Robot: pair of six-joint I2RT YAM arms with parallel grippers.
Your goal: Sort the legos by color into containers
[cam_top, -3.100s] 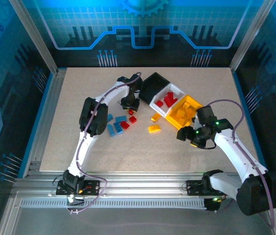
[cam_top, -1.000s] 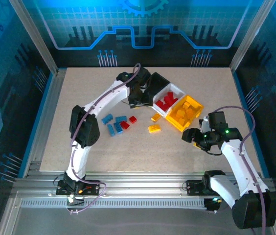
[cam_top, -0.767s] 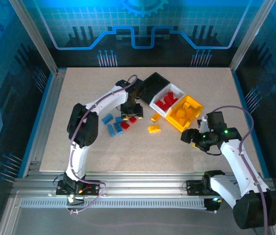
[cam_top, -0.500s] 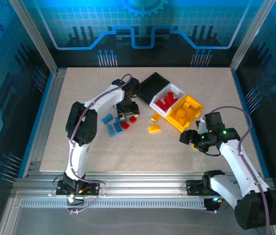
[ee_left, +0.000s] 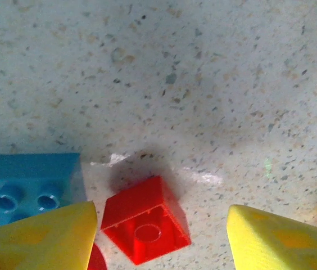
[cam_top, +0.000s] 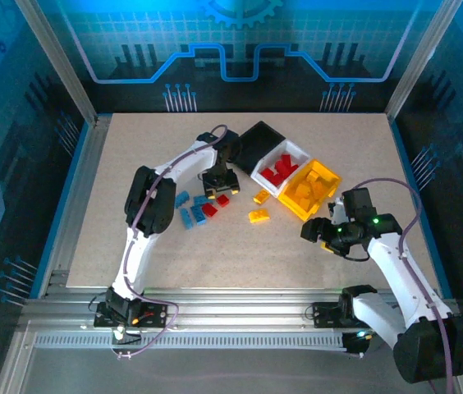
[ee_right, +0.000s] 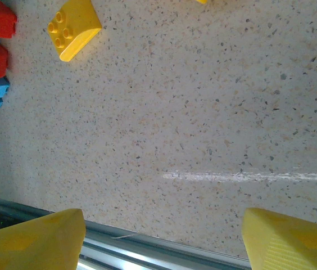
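**Left jaws open around a red brick**

I see the left jaws spread either side of a red brick (ee_left: 145, 219) on the tabletop (ee_left: 203, 84), with a blue brick (ee_left: 23, 180) just beside it. The right jaws hang open over the tabletop. Red bricks lie in the white bin (cam_top: 297, 149).

From where I stand, no readable words, numbers, labels or brand marks show anywhere on the bricks, bins, arms or backdrop

Red brick (ee_left: 146, 228), blue brick (ee_left: 26, 180), speckled beige table (ee_left: 203, 84), yellow pincer fingers (ee_left: 276, 239).
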